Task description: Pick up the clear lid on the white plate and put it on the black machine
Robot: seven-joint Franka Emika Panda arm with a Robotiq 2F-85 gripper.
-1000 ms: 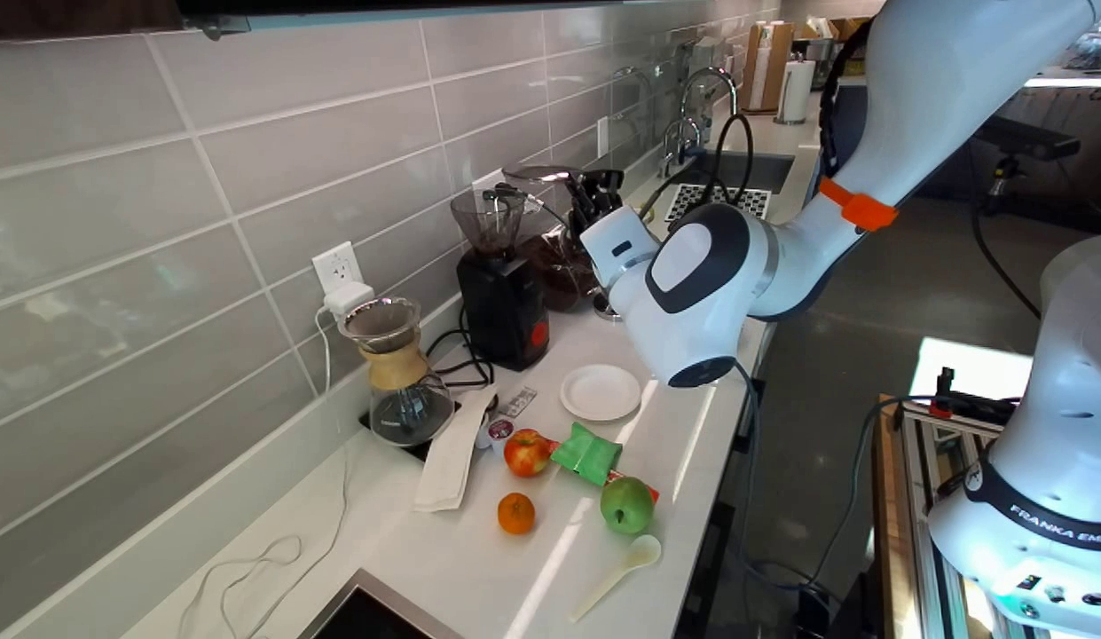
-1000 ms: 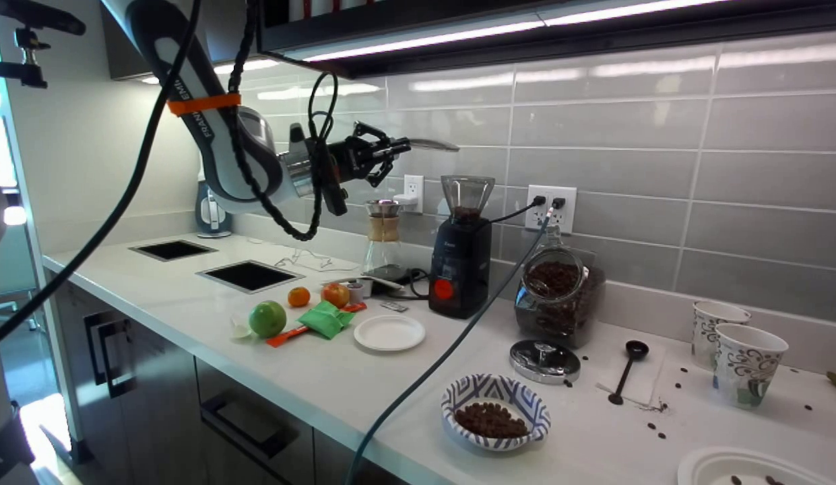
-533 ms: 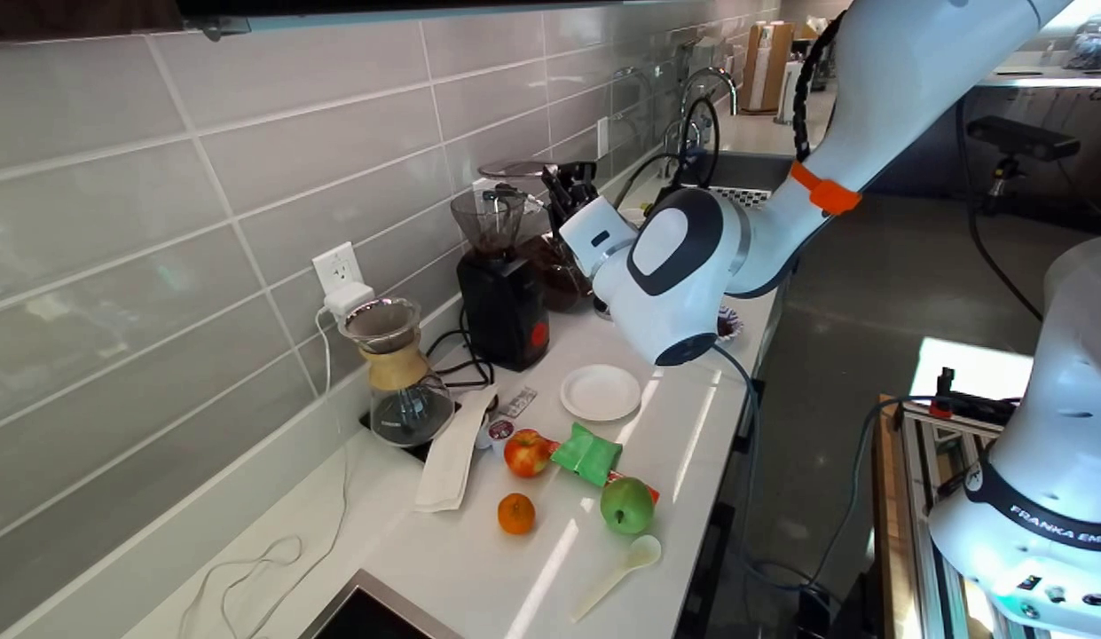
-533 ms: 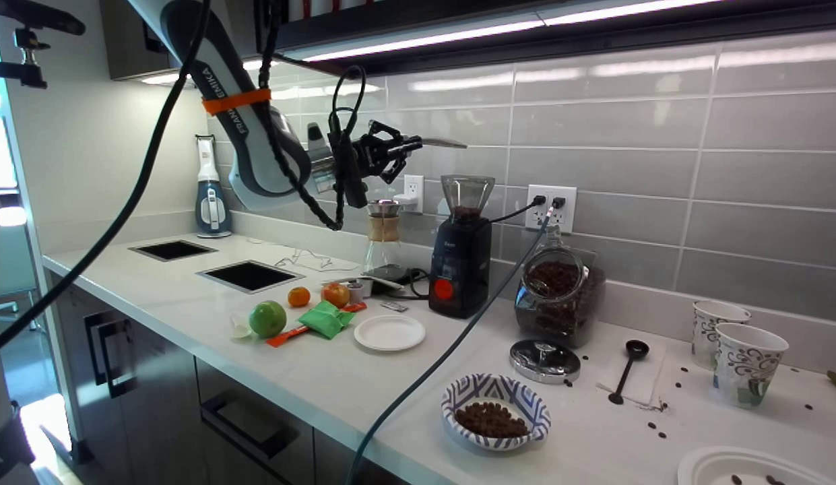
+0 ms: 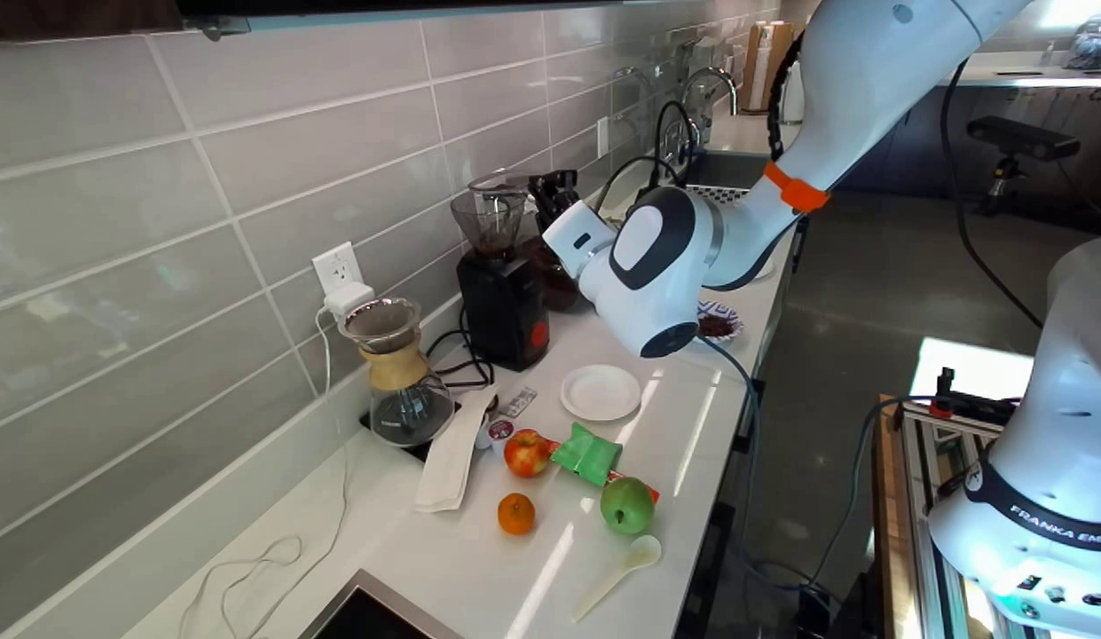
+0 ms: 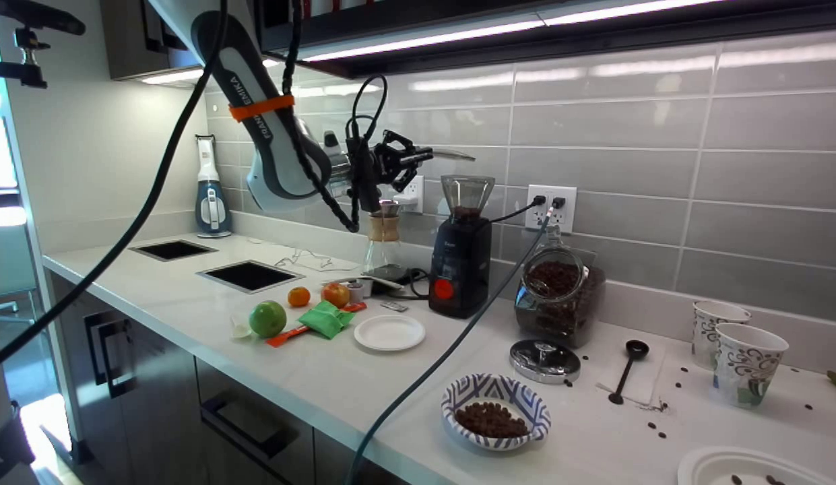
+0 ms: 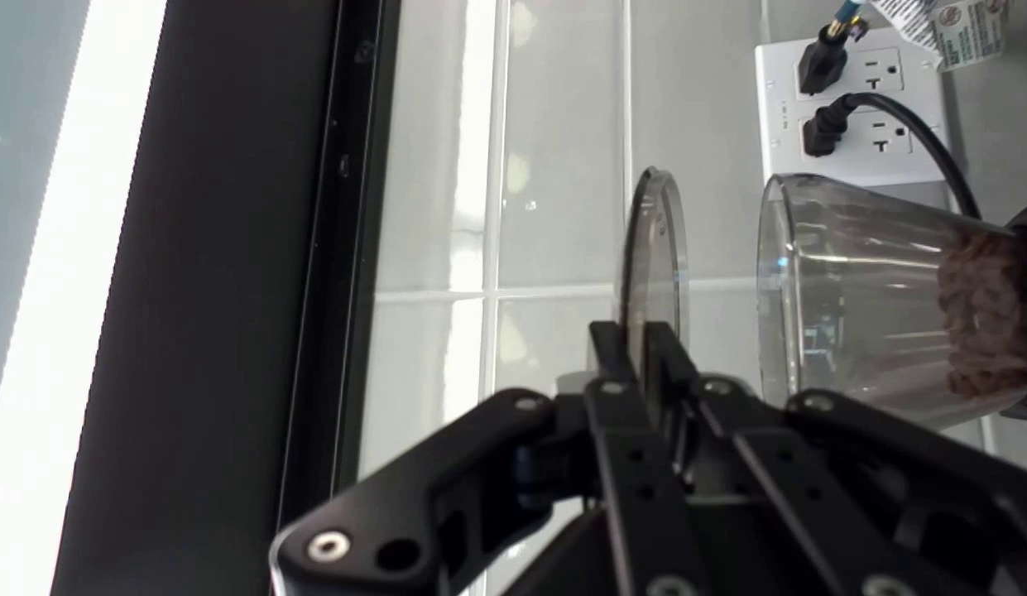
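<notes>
The claw point(image 7: 635, 335) is clamped on the lid point(image 7: 657, 248), its two fingers point(image 7: 610, 356) pinching the edge from opposite sides. In the wrist view the lid shows nearly edge-on, reaching out toward twelve o'clock; the clear hopper point(image 7: 869, 290) of the machine point(image 6: 460, 266) lies at three o'clock from it, with a gap between the two. In an exterior view the lid sticks out at three o'clock from the claw, close to level, and hangs at twelve o'clock from the machine, higher than the hopper and apart from it.

The plate point(image 6: 389, 334) lies on the counter point(image 6: 323, 367). Reckoned from it in an exterior view, the machine stands between one and two o'clock. A green packet point(image 6: 327, 320) is just beside the plate near nine o'clock, with a green fruit point(image 6: 267, 319) farther out the same way. The apple point(image 6: 335, 295) and the orange point(image 6: 298, 296) are at ten, the carafe point(image 6: 384, 230) at twelve, the jar point(image 6: 559, 303) between two and three, and the bowl point(image 6: 458, 397) at four.
</notes>
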